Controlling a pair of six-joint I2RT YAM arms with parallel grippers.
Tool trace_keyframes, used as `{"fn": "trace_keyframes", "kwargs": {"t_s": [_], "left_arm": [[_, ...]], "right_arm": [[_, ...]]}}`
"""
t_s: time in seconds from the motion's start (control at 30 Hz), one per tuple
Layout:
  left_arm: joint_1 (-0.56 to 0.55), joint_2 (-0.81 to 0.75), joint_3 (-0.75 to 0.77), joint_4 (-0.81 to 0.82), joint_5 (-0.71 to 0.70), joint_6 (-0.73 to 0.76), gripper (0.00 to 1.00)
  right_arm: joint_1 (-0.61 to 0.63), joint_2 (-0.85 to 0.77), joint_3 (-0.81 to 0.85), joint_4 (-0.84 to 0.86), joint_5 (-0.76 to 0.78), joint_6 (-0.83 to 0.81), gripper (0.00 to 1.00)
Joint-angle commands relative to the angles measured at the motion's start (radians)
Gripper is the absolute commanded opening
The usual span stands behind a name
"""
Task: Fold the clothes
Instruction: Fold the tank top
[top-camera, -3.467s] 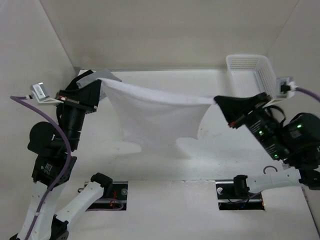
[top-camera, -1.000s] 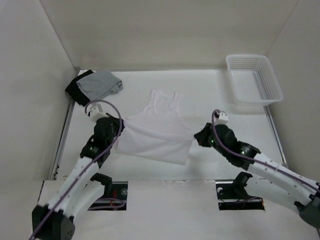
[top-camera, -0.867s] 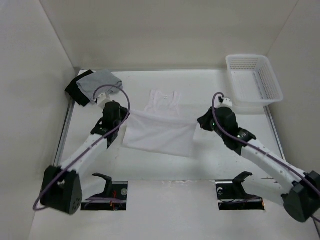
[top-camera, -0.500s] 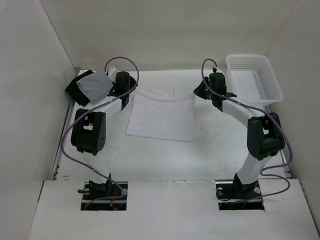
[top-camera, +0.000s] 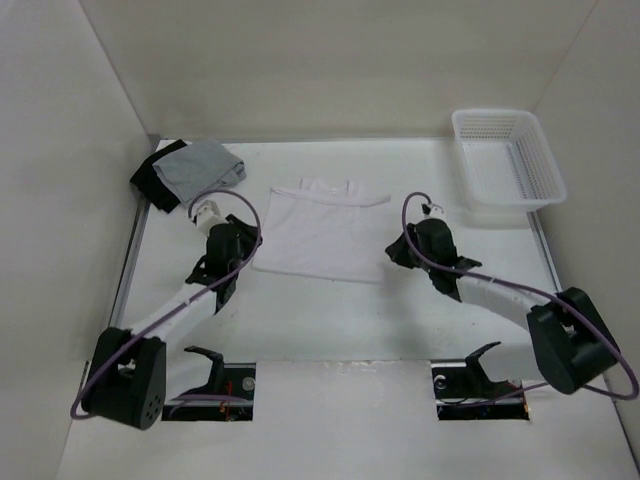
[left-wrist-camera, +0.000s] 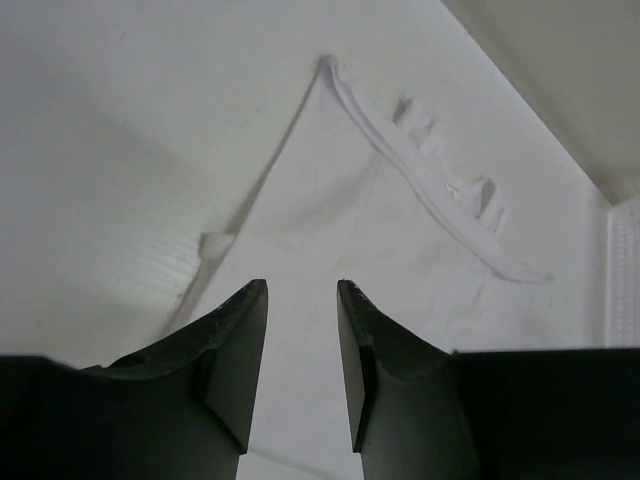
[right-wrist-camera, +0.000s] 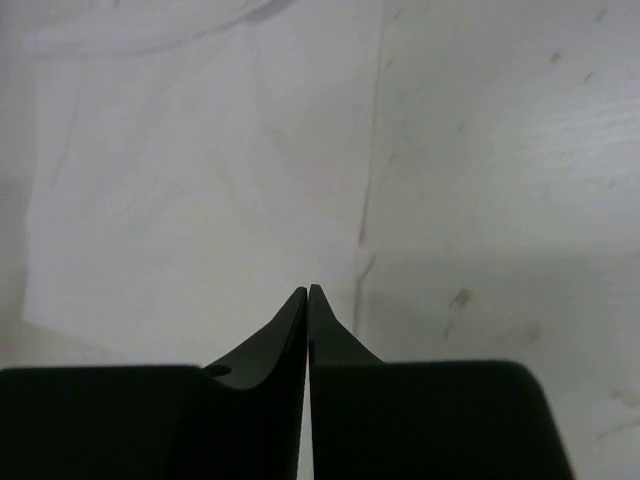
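Observation:
The clothes (top-camera: 320, 230), a white tank top, lie flat on the table, folded over once, with the straps at the far edge. My left gripper (top-camera: 243, 240) hovers at the top's left edge, open and empty. In the left wrist view its fingers (left-wrist-camera: 300, 285) stand apart over the white fabric (left-wrist-camera: 400, 230), and the strap edge runs ahead of them. My right gripper (top-camera: 396, 250) is by the top's right edge, shut on nothing. In the right wrist view its tips (right-wrist-camera: 308, 290) meet above the fabric's right border (right-wrist-camera: 200, 180).
A grey folded garment (top-camera: 205, 165) lies on a black one (top-camera: 150, 182) at the back left corner. A white plastic basket (top-camera: 507, 155) stands at the back right. Walls close the table on the left, back and right.
Both arms carried the hem to the far edge, laid it over the straps, then drew back towards me. The left gripper opened and let go. The right gripper released the cloth and is shut again.

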Motion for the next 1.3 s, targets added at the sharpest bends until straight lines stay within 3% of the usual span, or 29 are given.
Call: {"fn": "trace_keyframes", "kwargs": {"t_s": [0.0,0.2,0.3,0.53,0.7,1.0,1.27], "left_arm": [[0.030,-0.129,-0.162,-0.026,0.067,-0.022,0.32],[0.148,-0.264,-0.330,-0.029,0.191,-0.046,0.41],[0.196,-0.211,-0.338,0.046,0.274,-0.057,0.41],[0.179,-0.030,-0.311,0.192,0.327,-0.094,0.40],[0.175,0.007,-0.304,0.189,0.330,-0.094,0.26],[0.175,0.044,-0.292,0.183,0.297,-0.086,0.08],[0.167,0.058,-0.285,0.189,0.294,-0.077,0.05]], "right_arm": [[0.089,-0.114,-0.121,0.117,0.033,0.064,0.03],[0.229,-0.265,-0.273,0.103,0.116,0.110,0.23],[0.233,-0.310,-0.316,0.097,0.129,0.134,0.31],[0.232,-0.334,-0.341,0.097,0.124,0.137,0.35],[0.224,-0.310,-0.345,0.103,0.129,0.139,0.35],[0.241,-0.140,-0.292,0.120,0.150,0.211,0.48],[0.243,-0.078,-0.286,0.182,0.145,0.257,0.45]]}}
